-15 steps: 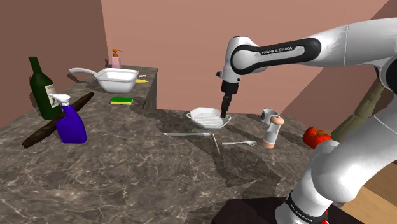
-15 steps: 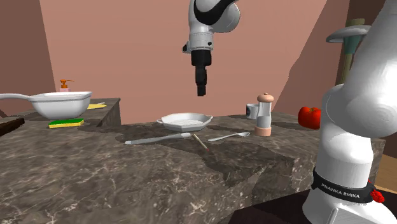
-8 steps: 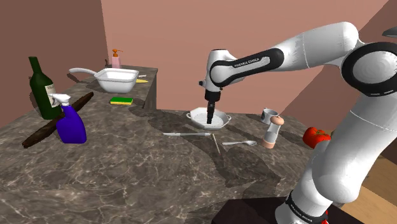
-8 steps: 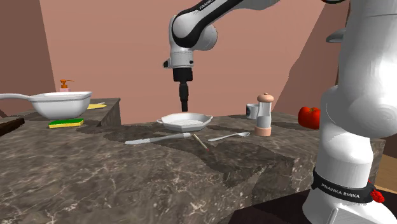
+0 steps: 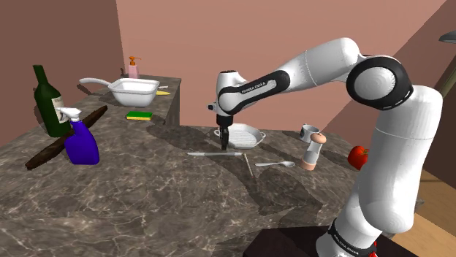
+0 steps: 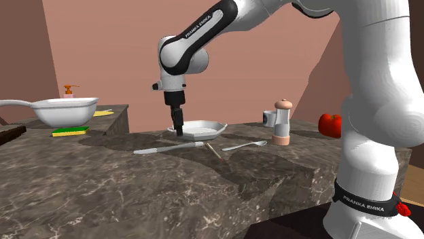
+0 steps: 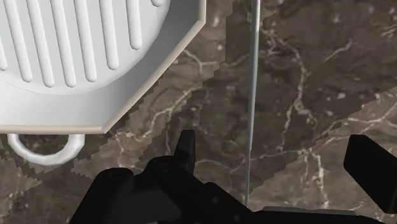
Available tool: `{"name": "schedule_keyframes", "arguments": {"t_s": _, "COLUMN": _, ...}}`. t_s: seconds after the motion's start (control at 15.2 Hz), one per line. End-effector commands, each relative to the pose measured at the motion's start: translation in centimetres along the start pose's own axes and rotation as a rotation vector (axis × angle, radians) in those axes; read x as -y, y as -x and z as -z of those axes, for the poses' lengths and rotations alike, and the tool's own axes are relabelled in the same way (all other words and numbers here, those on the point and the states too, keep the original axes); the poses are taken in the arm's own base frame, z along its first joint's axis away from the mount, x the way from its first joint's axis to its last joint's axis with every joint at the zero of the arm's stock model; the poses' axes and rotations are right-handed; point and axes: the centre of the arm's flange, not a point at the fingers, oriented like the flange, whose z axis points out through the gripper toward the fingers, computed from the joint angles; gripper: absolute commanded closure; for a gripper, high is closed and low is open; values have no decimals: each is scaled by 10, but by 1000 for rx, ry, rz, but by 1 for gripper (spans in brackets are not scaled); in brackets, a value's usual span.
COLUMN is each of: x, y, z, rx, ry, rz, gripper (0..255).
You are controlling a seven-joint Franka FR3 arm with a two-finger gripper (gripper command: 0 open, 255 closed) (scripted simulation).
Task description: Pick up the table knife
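Observation:
The table knife (image 5: 212, 154) is a slim silver piece lying flat on the marble counter (image 5: 146, 190), in front of a white ribbed grill pan (image 5: 245, 136). My black gripper (image 5: 224, 144) points straight down just above the knife's blade end, beside the pan's rim. In the wrist view the knife (image 7: 253, 95) runs as a thin line between my open fingers (image 7: 186, 149), untouched by either, with the pan (image 7: 83, 57) off to one side. The second exterior view has the gripper (image 6: 179, 131) hanging low over the knife (image 6: 166, 146), a short gap left between them.
A fork (image 5: 276, 164) and a thin stick (image 5: 248, 164) lie near the knife. A pepper mill (image 5: 312, 150), a cup (image 5: 308, 132) and a tomato (image 5: 359, 155) stand toward the shoulder view's right. A wine bottle (image 5: 47, 102), spray bottle (image 5: 80, 139) and rolling pin (image 5: 66, 136) stand at the left.
The arm has swung toward the shoulder view's left and come down, carrying the gripper from high above the pan to just over the knife. Nothing on the counter moved.

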Motion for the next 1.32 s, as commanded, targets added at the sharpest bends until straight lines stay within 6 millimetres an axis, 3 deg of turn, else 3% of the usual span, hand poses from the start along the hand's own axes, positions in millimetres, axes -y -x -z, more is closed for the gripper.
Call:
{"name": "schedule_keyframes", "arguments": {"t_s": 0.0, "x": -1, "y": -6, "z": -9, "rx": 1, "ry": 4, "rz": 19, "gripper": 0}}
{"name": "schedule_keyframes", "arguments": {"t_s": 0.4, "x": -1, "y": -8, "z": -43, "rx": 1, "ry": 4, "rz": 19, "gripper": 0}}
{"name": "schedule_keyframes", "arguments": {"t_s": 0.53, "x": -1, "y": -8, "z": -43, "rx": 1, "ry": 4, "rz": 19, "gripper": 0}}
{"name": "schedule_keyframes", "arguments": {"t_s": 0.59, "x": -1, "y": -8, "z": -43, "rx": 1, "ry": 4, "rz": 19, "gripper": 255}}
{"name": "schedule_keyframes", "arguments": {"t_s": 1.25, "x": -1, "y": -7, "z": -38, "rx": 1, "ry": 4, "rz": 19, "gripper": 255}}
